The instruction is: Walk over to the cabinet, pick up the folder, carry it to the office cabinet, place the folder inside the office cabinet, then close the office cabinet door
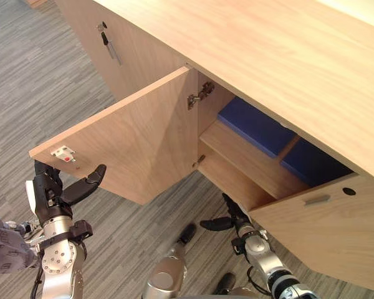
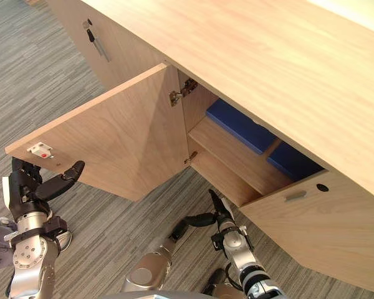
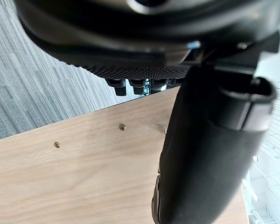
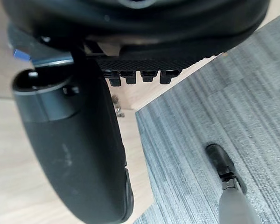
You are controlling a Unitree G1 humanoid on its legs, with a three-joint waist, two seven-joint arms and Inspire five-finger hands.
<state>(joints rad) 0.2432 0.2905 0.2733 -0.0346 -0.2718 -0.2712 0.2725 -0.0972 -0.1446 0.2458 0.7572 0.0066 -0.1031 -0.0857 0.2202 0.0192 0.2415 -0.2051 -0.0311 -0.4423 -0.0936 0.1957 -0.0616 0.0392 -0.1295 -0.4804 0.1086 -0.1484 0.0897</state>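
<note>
Down to the last step, by the look of it: shutting the office cabinet [image 1: 287, 56].

Holds the fingers [image 1: 47, 174] of the left hand [image 1: 50, 196] loosely straight and empty, thumb out toward the free edge of the wide-open left door [image 1: 131, 143]. Likewise spreads the right hand [image 1: 235, 219], gripping nothing, low by the edge of the shut right door [image 1: 324, 230]. Has the folder [image 1: 255, 124] lying flat on the upper shelf [image 1: 249, 156] inside, beside a second blue one [image 1: 311, 163]. Probably needs to reach round the left door's edge to its outer face, then push it home.
</note>
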